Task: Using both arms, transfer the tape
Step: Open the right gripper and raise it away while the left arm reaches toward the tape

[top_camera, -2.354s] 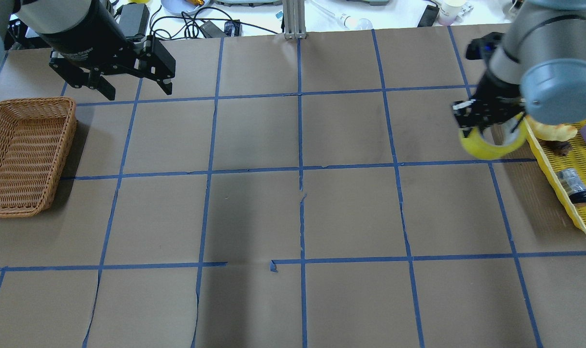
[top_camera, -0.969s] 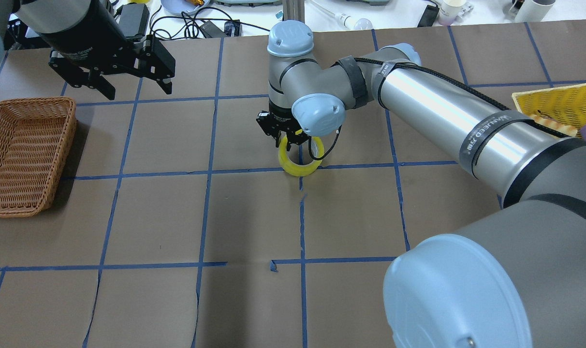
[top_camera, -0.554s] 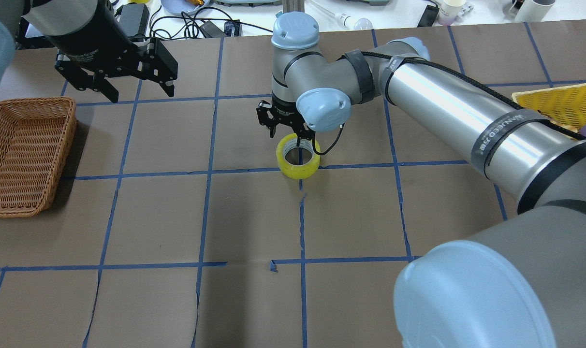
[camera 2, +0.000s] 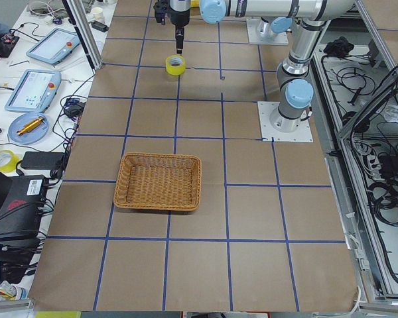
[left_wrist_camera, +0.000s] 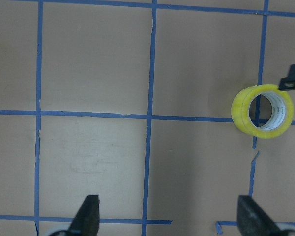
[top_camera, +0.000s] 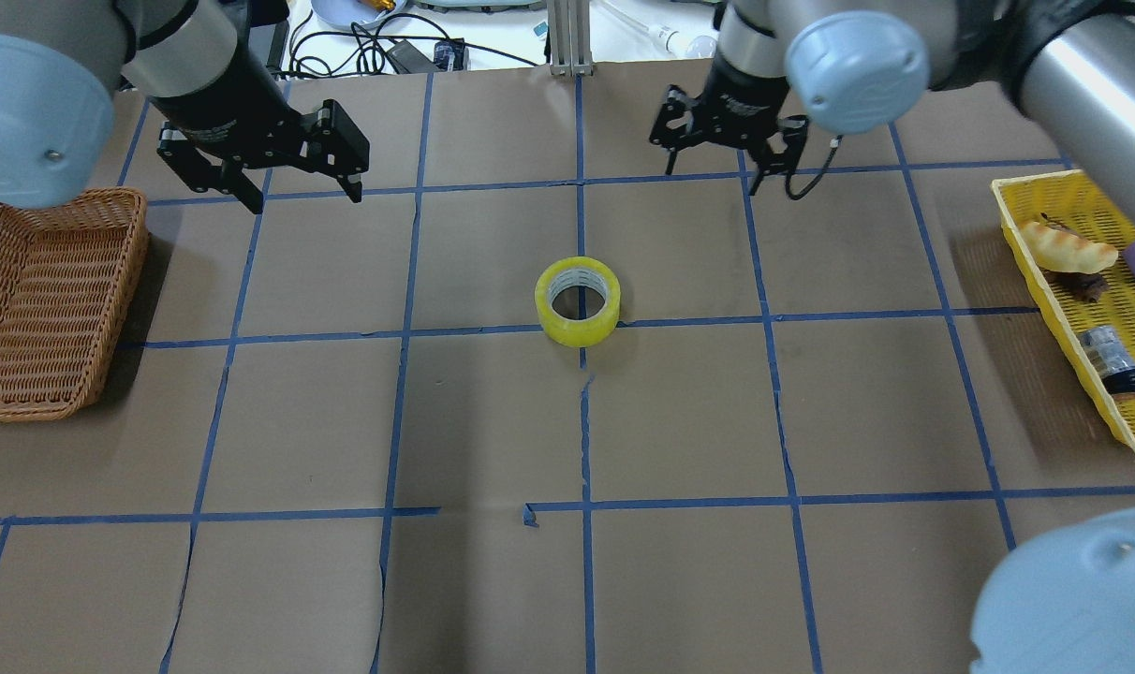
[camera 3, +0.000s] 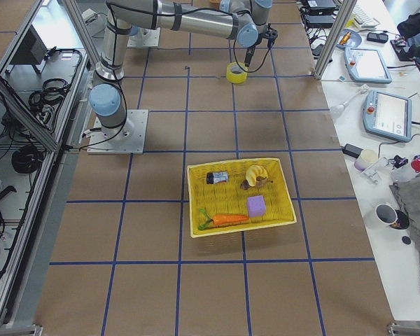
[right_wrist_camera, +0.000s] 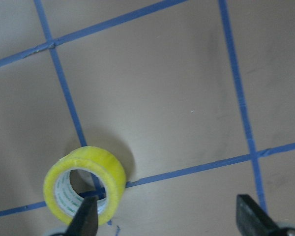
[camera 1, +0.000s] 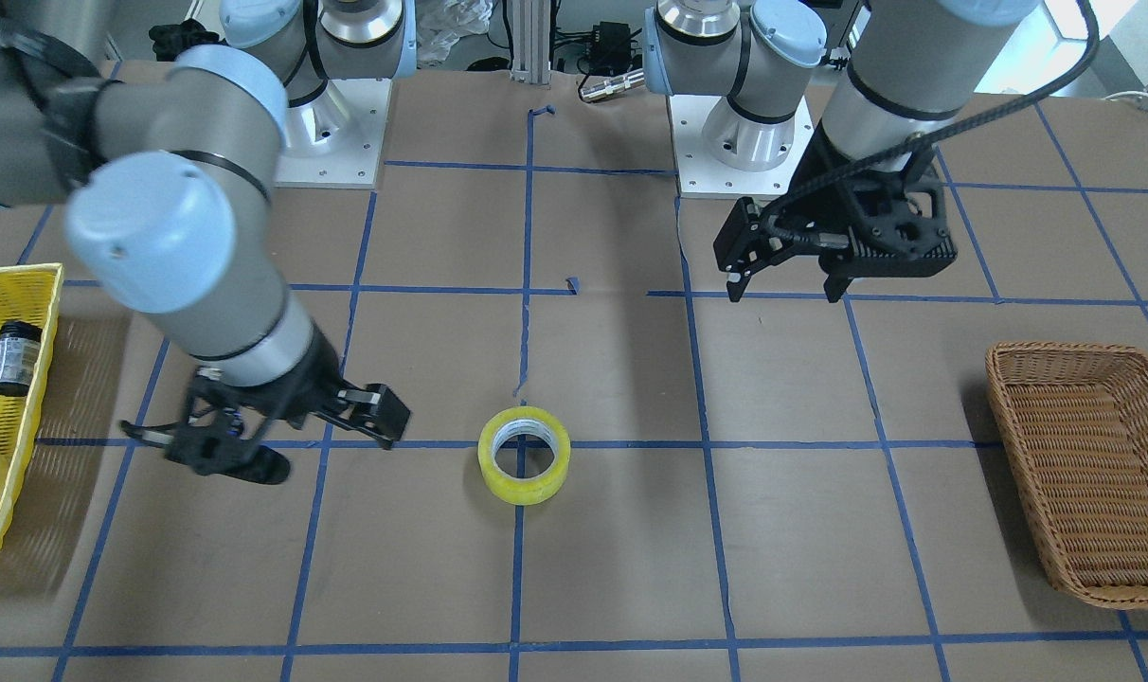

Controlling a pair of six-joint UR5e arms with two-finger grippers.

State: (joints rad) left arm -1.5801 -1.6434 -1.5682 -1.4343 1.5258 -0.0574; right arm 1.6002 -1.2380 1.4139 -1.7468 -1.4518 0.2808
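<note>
The tape lies flat on the middle of the bench with its hole facing up, over a crossing of the blue lines, and nothing touches it. My right gripper hangs above the bench on the tape's right, towards the far edge, with its jaws spread wide and nothing between them. Its wrist camera shows the roll low in the frame, by one fingertip but outside the span. My left gripper hangs over the left half of the bench, also towards the far edge and well apart from the tape. It too is wide and empty, and its wrist camera shows the roll off to one side, ahead of the fingers. The basket sits at the left end of the bench with nothing in it that I can see. The tray at the right end holds several small items, but not the roll. From this I judge that the first half is done: the tape rests mid-bench where either arm can reach it, and my right arm is clear of it. The left arm's share remains. It needs to come over the roll, drop around its wall, close, lift and carry it, most likely to the basket. That has only just begun, so I put the task at roughly halfway.
</note>
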